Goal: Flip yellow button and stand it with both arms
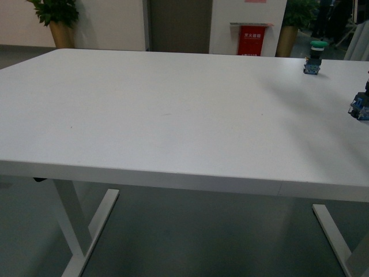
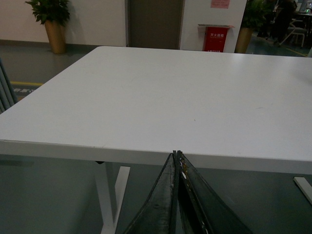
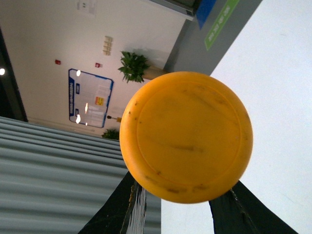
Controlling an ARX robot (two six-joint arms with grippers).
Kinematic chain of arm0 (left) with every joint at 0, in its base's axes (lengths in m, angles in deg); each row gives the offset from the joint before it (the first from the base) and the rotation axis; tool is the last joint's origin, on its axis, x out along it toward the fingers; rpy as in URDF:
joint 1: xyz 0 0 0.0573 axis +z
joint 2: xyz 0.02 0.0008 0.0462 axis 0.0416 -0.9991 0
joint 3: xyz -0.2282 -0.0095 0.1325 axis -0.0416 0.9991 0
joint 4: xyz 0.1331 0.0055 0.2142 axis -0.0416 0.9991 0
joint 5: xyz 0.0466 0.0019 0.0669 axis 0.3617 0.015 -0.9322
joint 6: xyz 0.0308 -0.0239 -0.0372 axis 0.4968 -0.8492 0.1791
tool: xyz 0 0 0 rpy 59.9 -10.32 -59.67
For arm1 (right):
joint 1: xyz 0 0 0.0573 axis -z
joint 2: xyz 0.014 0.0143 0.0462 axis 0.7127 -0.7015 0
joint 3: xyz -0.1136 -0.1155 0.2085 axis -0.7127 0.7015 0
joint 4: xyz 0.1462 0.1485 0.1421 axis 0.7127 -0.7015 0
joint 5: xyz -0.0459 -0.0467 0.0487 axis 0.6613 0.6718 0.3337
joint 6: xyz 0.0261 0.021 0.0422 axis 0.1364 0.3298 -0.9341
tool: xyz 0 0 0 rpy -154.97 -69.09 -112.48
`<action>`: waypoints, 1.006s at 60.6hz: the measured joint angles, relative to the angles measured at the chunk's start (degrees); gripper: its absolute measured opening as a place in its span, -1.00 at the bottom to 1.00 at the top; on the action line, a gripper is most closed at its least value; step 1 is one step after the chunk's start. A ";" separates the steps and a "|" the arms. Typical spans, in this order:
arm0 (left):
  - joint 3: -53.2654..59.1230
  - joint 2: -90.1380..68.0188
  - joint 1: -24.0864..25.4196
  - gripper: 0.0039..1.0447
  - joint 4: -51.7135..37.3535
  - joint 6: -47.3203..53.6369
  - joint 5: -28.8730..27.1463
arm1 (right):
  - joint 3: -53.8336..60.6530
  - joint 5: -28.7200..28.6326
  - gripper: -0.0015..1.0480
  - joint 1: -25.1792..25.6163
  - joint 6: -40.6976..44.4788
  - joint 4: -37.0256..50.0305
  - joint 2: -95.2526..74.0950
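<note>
The yellow button (image 3: 186, 136) fills the right wrist view, its flat round yellow-orange cap facing the camera and hiding the collar and block behind it. My right gripper (image 3: 180, 195) is shut on it, with a black finger on each side below the cap, beside the white table (image 3: 273, 97). My left gripper (image 2: 176, 154) is shut and empty, its tips level with the near edge of the table (image 2: 161, 97). Neither arm shows clearly in the front view.
A green-capped button (image 1: 315, 57) stands upright at the far right of the table (image 1: 161, 115). A blue-and-black block (image 1: 360, 105) is cut off by the right edge of the front view; I cannot tell which button it is. Potted plants and a red stand are behind the table.
</note>
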 joint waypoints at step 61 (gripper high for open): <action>-0.02 10.38 -0.02 0.90 10.78 -0.04 0.00 | -19.78 14.75 -0.42 2.45 50.73 -19.85 -9.68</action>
